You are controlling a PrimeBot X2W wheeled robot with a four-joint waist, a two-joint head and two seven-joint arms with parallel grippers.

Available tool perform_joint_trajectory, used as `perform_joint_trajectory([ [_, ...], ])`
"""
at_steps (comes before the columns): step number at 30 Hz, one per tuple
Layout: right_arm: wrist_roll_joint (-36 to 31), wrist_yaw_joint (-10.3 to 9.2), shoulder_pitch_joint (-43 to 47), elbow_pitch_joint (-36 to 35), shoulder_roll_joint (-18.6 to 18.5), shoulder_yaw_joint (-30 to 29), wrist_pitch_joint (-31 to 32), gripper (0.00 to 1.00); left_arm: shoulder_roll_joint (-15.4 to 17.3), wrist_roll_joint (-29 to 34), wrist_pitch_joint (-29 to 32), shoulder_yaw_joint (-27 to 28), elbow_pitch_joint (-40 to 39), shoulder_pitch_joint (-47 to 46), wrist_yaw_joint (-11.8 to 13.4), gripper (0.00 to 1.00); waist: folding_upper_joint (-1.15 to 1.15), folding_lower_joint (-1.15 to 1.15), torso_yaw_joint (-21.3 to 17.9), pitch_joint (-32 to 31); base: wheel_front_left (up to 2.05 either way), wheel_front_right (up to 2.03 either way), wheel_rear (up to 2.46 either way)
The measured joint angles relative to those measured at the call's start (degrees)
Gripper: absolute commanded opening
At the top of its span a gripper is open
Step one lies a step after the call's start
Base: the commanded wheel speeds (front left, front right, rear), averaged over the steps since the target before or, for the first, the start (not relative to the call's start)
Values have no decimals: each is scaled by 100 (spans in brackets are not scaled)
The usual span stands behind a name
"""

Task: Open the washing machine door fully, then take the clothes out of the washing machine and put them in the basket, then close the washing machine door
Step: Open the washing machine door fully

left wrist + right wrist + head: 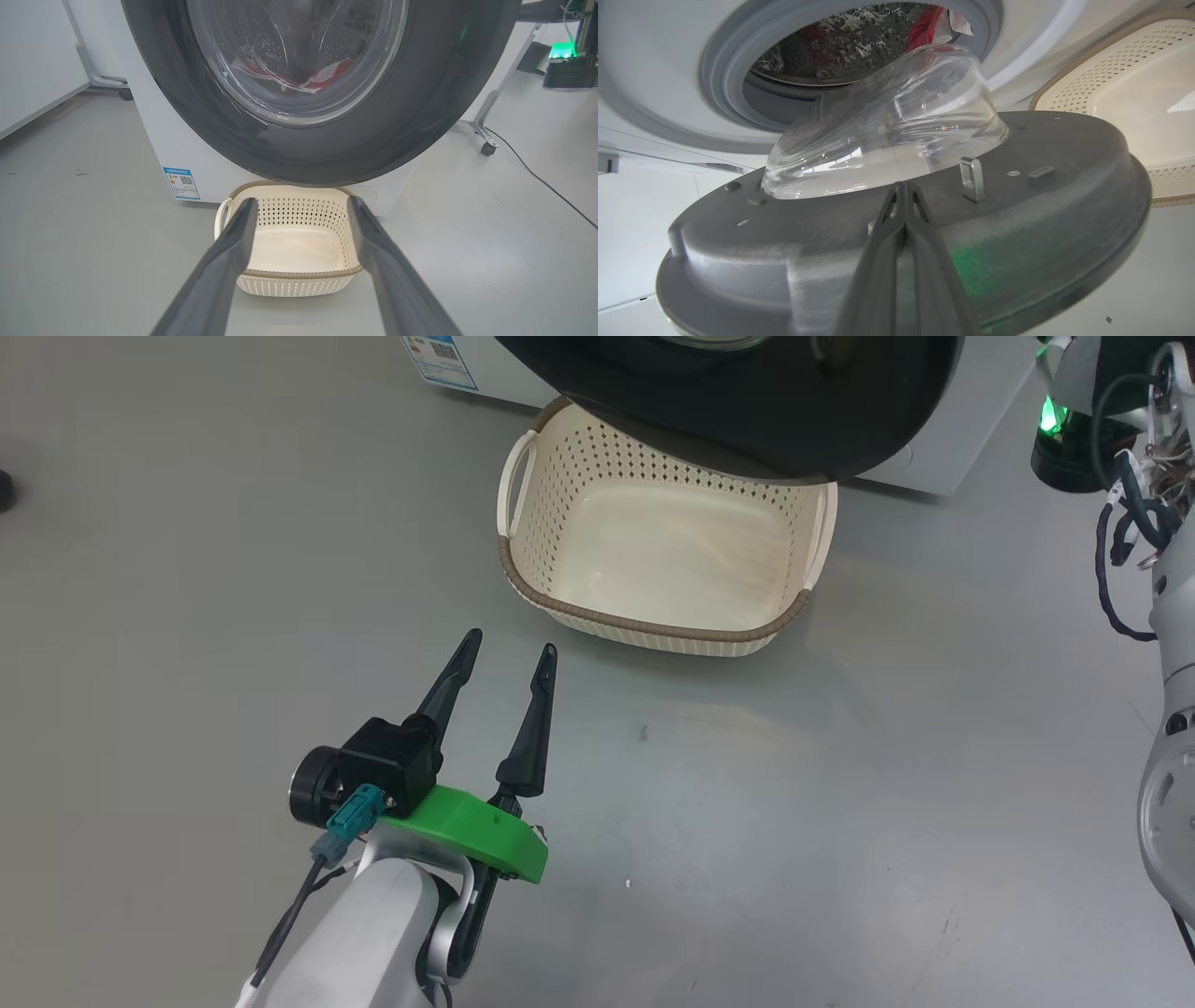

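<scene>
None of the clothes (927, 23) are out yet: red with white trim, they lie inside the washing machine (163, 144). The washing machine door (747, 420), glossy black around bulging glass, stands partly open over the empty basket (644, 623) in front of the machine. The right gripper (904, 186), fingers pressed together on nothing, points at the door's inner face. The left gripper (511, 643) gapes wide and empty, farther from the machine than the basket.
</scene>
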Motion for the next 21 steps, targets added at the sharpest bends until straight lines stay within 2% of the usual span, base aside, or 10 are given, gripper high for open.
perform_joint_trajectory([
  [18, 0, -1, 160, -216, 47, -1, 40, 0, 0, 12, 0, 3, -12, 22, 0, 100, 0, 0, -56, -38, 0, 0, 0],
  [21, -14, 126, 177, -394, 36, -16, -160, 0, 1, 12, 0, 9, -15, 22, 0, 100, 0, 0, -58, -41, 0, 0, 0],
])
